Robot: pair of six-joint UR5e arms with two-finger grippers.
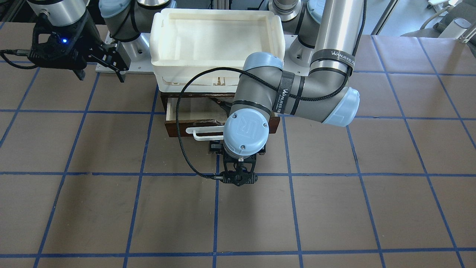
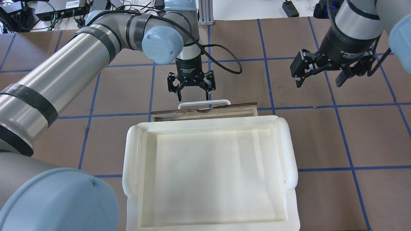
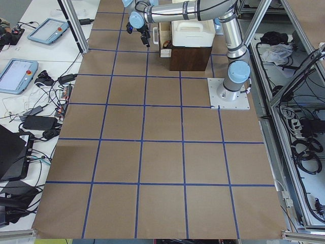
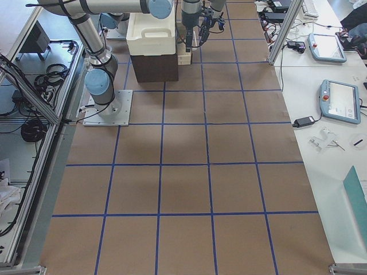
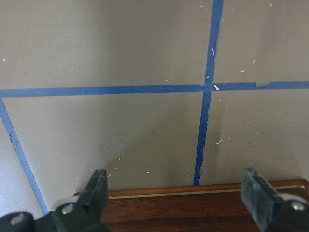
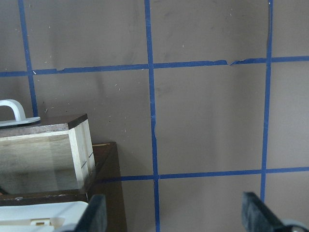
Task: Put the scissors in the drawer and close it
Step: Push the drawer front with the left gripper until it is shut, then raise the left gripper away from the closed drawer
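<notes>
The brown worktop (image 1: 111,208), ruled into squares by blue tape, is shown with the drawer (image 1: 178,128) taken as the reference for all positions. The left arm (image 2: 64,64) is reached across above the drawer, so that much of the drawer's inside is hidden by it in the front-facing view. Directly above the drawer, a white plastic tray (image 2: 290,150) is carried on top of a dark brown cabinet (image 3: 190,58), from which the drawer is drawn partly out, a strip of pale plywood being exposed behind the dark front panel. The right arm (image 2: 353,19) is held off to the robot's right of the drawer. The right claw (image 2: 318,84) is raised above the worktop, well apart from the drawer, with its fingers spread wide and nothing held between them. The left claw (image 2: 194,95) is pointed downward just in front of the drawer, on the side away from the cabinet; its fingers are likewise spread wide and nothing is gripped, and whether the drawer is touched cannot be told. The white bar handle (image 2: 204,103) is fixed to the drawer's front panel, just beside the left claw. The scissors cannot be made out with certainty: only a dark curved form (image 1: 223,105) is seen inside the drawer, largely covered by the left arm.
</notes>
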